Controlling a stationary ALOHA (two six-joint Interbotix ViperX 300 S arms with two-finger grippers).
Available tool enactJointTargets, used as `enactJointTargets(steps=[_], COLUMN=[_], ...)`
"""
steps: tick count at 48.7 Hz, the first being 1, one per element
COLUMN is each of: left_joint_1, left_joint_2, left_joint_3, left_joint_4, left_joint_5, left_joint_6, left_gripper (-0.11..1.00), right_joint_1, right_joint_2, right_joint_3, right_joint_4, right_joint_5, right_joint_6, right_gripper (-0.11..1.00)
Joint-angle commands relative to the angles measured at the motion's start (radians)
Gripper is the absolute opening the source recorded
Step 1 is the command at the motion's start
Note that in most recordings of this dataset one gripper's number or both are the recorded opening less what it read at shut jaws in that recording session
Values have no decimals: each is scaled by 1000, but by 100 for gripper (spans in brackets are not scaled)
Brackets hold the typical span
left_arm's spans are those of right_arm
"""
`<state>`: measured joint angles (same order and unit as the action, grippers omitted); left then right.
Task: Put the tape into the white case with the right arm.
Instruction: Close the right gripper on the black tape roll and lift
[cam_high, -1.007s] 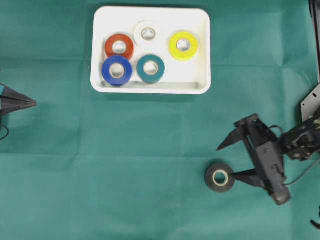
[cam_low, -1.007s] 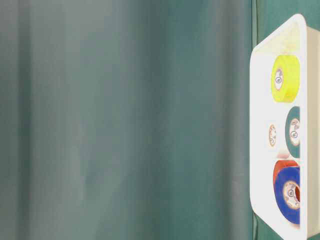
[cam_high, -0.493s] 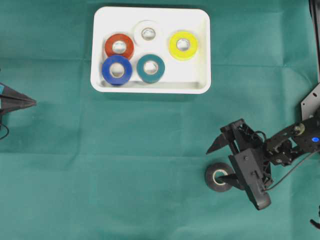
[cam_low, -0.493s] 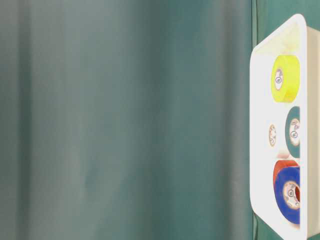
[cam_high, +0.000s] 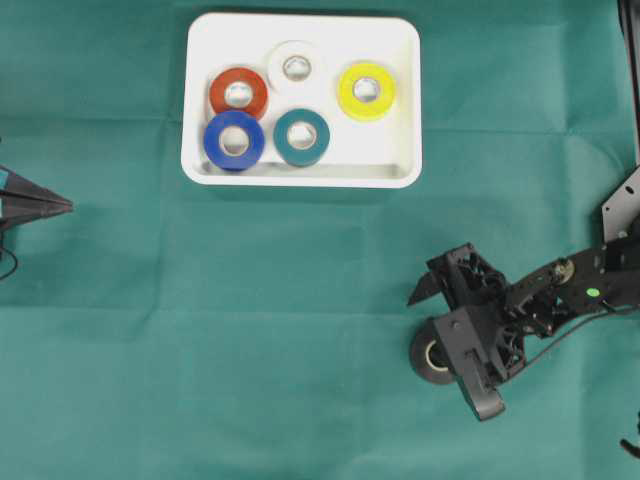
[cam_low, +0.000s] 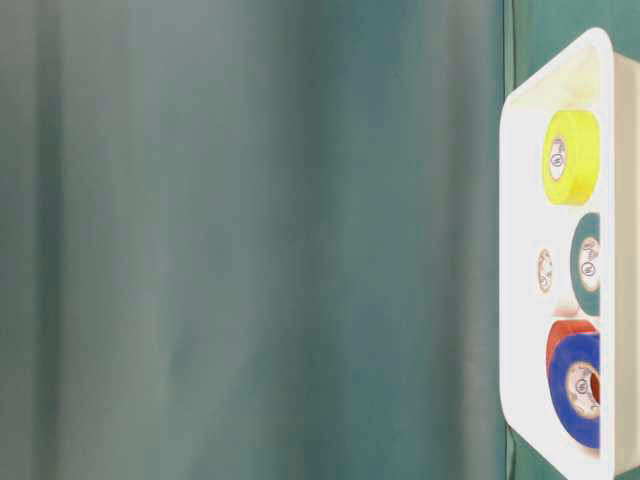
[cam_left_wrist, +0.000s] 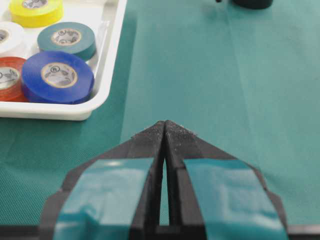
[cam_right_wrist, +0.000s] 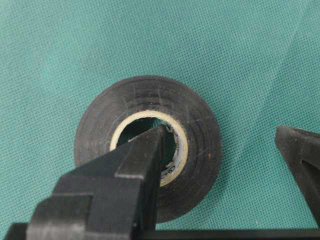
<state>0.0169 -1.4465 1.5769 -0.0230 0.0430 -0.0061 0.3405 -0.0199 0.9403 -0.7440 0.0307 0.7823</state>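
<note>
At the left edge of the overhead view the left pincer (cam_high: 62, 205), teal-banded, was pressed together. The shallow white rectangular plastic case (cam_high: 401, 60) sat at upper centre holding five coloured rolls. Bare green counter (cam_high: 300, 320) lay between it and the glossy black tape roll (cam_high: 428, 357), lower right. The right pincer (cam_right_wrist: 222, 137) was spread, one finger (cam_right_wrist: 147, 150) in the roll's pale core.

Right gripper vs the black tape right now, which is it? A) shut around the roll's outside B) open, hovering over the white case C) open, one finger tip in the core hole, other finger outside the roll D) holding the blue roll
C: in the right wrist view one finger sits in the black tape core, while the other finger stands apart outside the roll, so the right gripper is open.
</note>
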Motion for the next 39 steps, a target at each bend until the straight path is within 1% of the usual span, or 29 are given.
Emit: enactJointTargets(steps=[1,5,8,10,14,18,21,39], left_joint_1=[2,2,2,2,2,2,2,2], left_joint_2=[8,9,8,9,9,9,8,8], left_joint_3=[-12,-14,-14,-14,-12,-12,-14,-14], left_joint_4=[0,-2,-2,0,0,-2,-2,-2], left_joint_5=[-5,-5,-5,-5,-5,-5,-5,-5], left_joint_6=[2,0,2,2,2,2,2,2], left_gripper=[0,0,0,0,0,0,0,0], right_joint_1=[3,3,3,5,5,5,5,5], right_joint_2=[-8,-8,-8,-8,-8,-8,-9,-15], right_joint_3=[-17,-18,-18,-18,-18,-18,-18,-23], right_joint_4=[-2,-2,-2,0,2,2,2,3], right_joint_5=[2,2,-3,-3,-8,-9,-9,-20], right_joint_6=[-2,-2,-2,0,2,2,0,3], right_gripper=[68,66,61,52,28,8,0,0])
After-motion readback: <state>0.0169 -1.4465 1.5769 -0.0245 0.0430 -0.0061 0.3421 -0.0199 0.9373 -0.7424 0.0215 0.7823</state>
